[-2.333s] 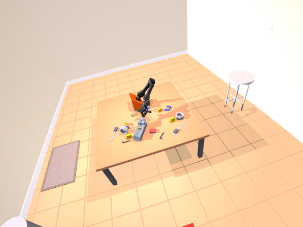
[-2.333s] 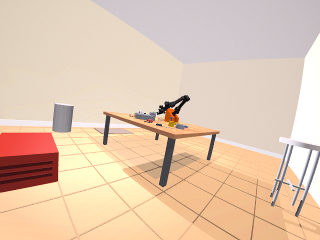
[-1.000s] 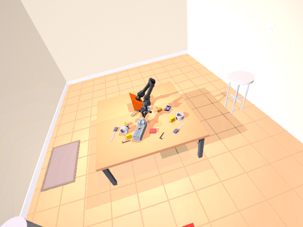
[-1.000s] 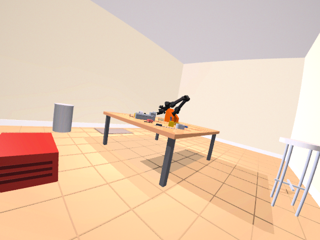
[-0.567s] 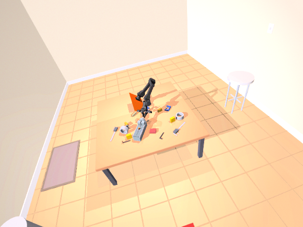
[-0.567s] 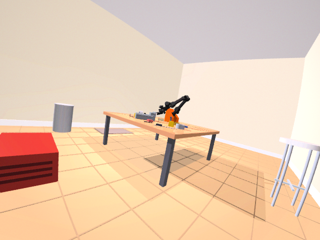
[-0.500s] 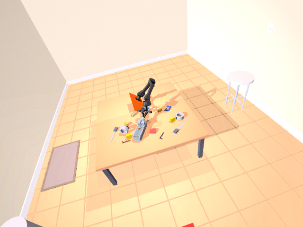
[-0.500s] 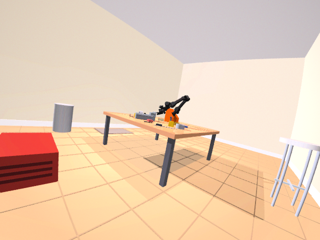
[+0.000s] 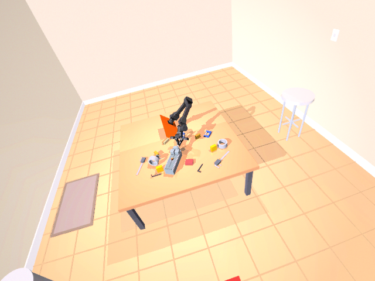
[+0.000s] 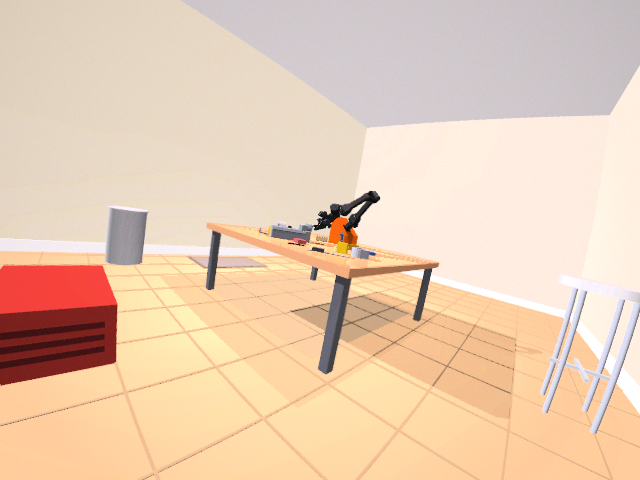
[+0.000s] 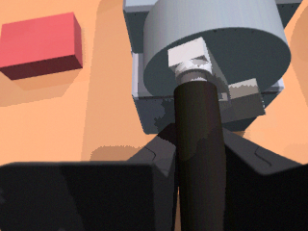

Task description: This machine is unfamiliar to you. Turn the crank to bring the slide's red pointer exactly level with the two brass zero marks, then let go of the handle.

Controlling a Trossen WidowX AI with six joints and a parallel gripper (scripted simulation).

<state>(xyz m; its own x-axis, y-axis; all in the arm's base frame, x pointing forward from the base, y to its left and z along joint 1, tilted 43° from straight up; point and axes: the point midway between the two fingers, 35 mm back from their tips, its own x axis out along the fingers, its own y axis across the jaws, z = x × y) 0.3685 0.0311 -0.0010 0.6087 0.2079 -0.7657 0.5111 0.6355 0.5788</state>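
The grey machine (image 9: 171, 166) (image 10: 289, 234) stands on the table, with its crank end toward the arm. In the wrist view its round grey drum (image 11: 217, 24) fills the top, with a pale crank arm (image 11: 185, 53) across its face. My gripper (image 9: 179, 143) (image 11: 190, 132) is shut on the dark crank handle (image 11: 198, 111), which points back between the fingers. A small orange-red spot (image 9: 172, 158) shows on top of the machine. It is too small to tell whether this is the pointer, and the brass zero marks cannot be made out.
A red block (image 9: 189, 161) (image 10: 299, 241) (image 11: 38, 43) lies beside the machine. On the other side are a grey ring (image 9: 150, 160) and a yellow block (image 9: 159, 168). Another yellow block (image 9: 213, 147) lies farther right. An orange panel (image 9: 168, 128) stands by the arm.
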